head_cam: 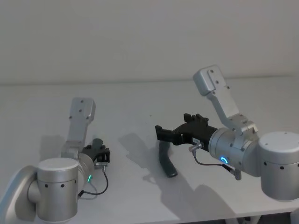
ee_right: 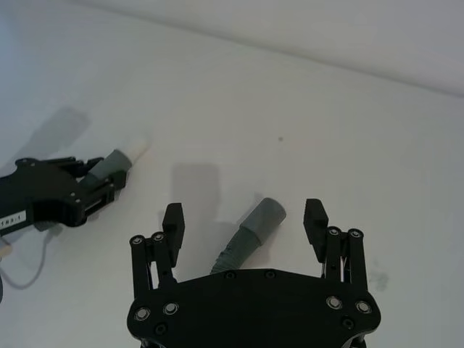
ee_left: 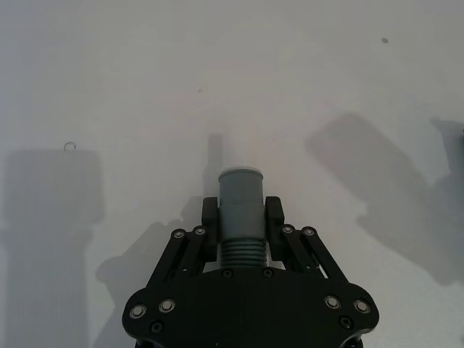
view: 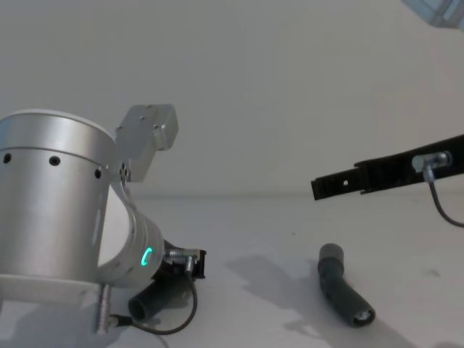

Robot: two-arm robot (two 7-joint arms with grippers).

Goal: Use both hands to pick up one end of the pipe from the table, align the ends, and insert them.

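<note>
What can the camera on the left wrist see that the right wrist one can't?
Left wrist view: the ribs of the white-tipped hose piece clamped in the left end effector. Right wrist view: the right end effector, open over the socket-cuffed hose piece lying on the table. Both: the left end effector holding its piece.

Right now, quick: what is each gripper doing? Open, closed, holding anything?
Left gripper: closed on the white-tipped pipe piece.
Right gripper: open, empty, above the other pipe piece.
</note>
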